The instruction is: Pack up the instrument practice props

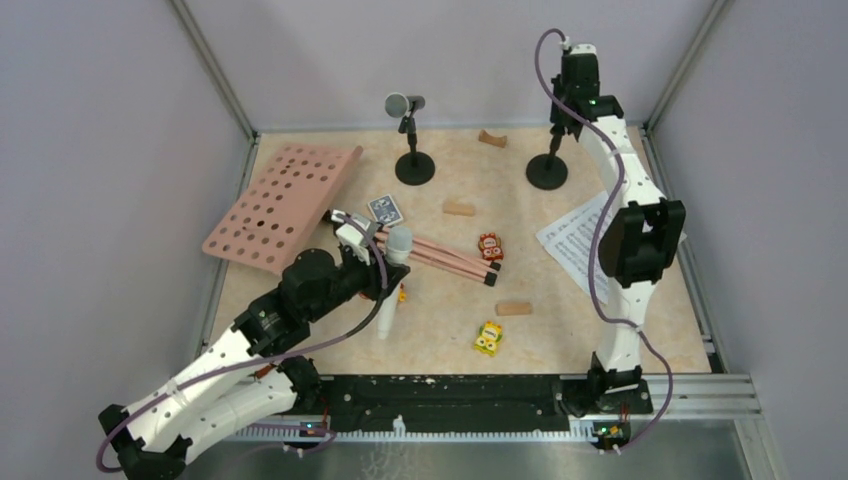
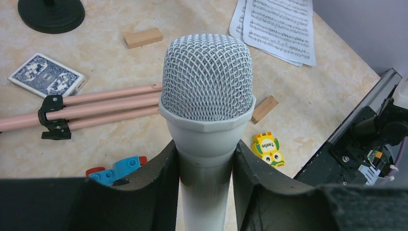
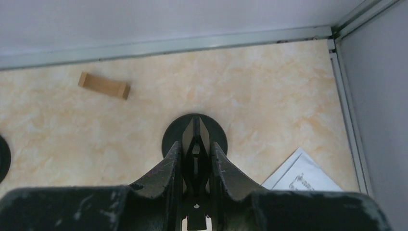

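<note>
My left gripper (image 2: 206,159) is shut on the white microphone (image 2: 207,82), just below its mesh head; from above the gripper (image 1: 390,268) and microphone (image 1: 399,243) are at centre left. The pink tripod legs (image 1: 450,258) lie beside them, and the pink perforated music desk (image 1: 285,205) lies far left. A dark microphone (image 1: 405,103) stands in its round-based holder (image 1: 415,168) at the back. My right gripper (image 1: 562,128) is shut on the upright clip of the second black holder (image 1: 547,172); its base (image 3: 219,134) shows beneath the gripper (image 3: 196,147). Sheet-music pages (image 1: 575,240) lie at right.
A blue card box (image 1: 386,209) lies behind the left gripper. Wooden blocks (image 1: 491,138) (image 1: 458,208) (image 1: 513,308) are scattered about. Toy figures sit mid-table: a red one (image 1: 489,246) and a yellow one (image 1: 488,337). Frame walls and rails border the table.
</note>
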